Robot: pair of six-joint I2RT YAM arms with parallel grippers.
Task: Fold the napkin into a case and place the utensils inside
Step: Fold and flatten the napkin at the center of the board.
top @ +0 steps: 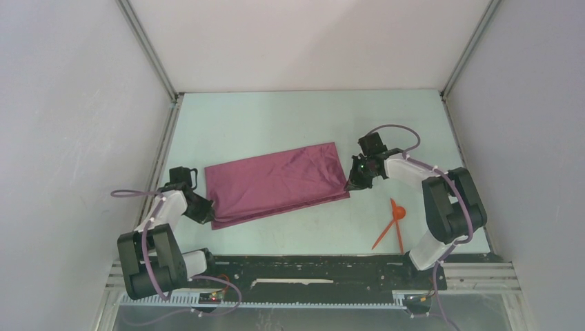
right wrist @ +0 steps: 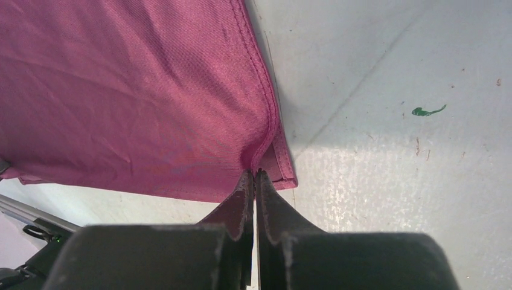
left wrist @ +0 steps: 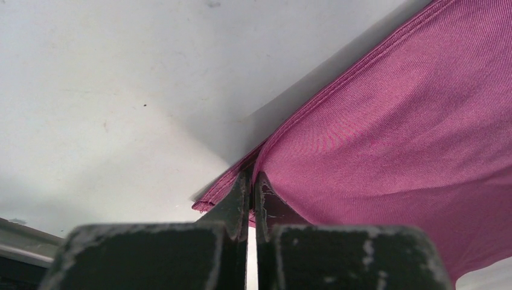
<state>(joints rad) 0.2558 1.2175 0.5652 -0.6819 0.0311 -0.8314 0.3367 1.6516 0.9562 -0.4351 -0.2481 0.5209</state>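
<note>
Pinching, left gripper [top: 206, 211]: jaws closed on the napkin's near-left corner; in the left wrist view [left wrist: 253, 194] two hemmed layers run into the tips, and the cloth lifts off the surface just behind them.
Reason for the hold: probably to carry that corner over for another fold, since the cloth is much wider than the utensils are long.
Utensils: lying on the table near the right arm's base, well apart from the cloth; the spoon [top: 398, 214] and the stick [top: 401, 241] cross in a narrow V, neither touched by a gripper.
Reason for their place: likely parked out of the way until a pouch exists to take them.
Right gripper [top: 352, 183]: jaws closed on the near-right corner; the right wrist view [right wrist: 254, 181] shows the doubled hem puckering at the tips.
Napkin [top: 276, 181]: a slanted rectangle mid-table, held between both grippers along its near edge, the far edge flat.
Progress: early, by my reading; no case is formed.
Table [top: 276, 117]: pale, matte, lightly scuffed, with a small green mark [right wrist: 428, 110] beside the right corner.
Room: plain white walls [top: 303, 41] on three sides, metal posts [top: 148, 48] in the far corners.
</note>
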